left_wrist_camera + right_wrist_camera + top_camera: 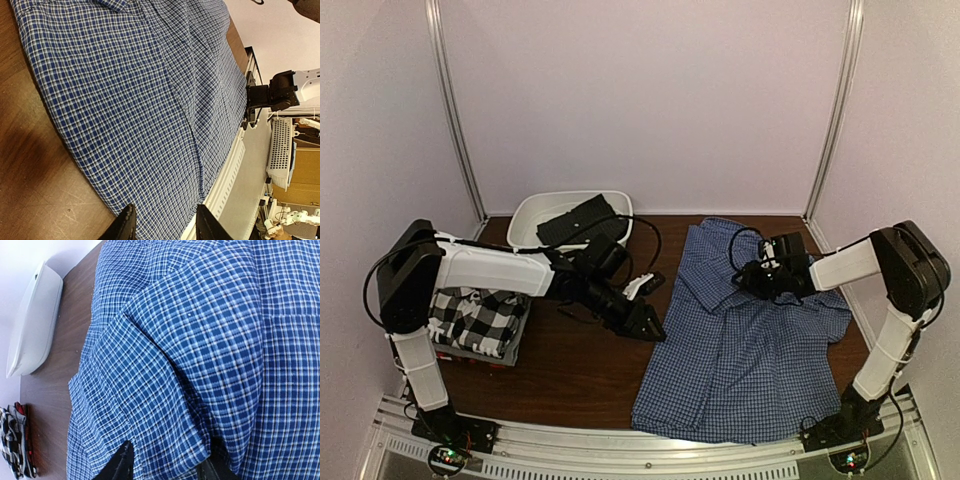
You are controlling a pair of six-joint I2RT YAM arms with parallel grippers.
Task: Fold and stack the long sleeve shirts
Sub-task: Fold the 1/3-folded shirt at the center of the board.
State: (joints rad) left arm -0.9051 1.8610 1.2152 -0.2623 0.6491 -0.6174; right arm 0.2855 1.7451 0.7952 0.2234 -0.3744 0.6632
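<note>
The blue-and-white check shirt [745, 350] lies spread over the right half of the table, its hem reaching the near rail. My left gripper [655, 330] hovers open at the shirt's left edge; in the left wrist view its fingers [126, 225] frame the cloth [150, 115] with nothing pinched between them. My right gripper [745, 278] sits low on the shirt's upper part. Its jaws [167, 467] stand apart around a raised fold of the check cloth [200, 365]. The black-and-white plaid shirt [475, 318] lies folded on a stack at the left.
A white oval basin [535, 215] with a dark garment [582, 222] in it stands at the back, left of centre. Bare brown tabletop [570, 370] shows between the stack and the shirt. A metal rail [620, 445] runs along the near edge.
</note>
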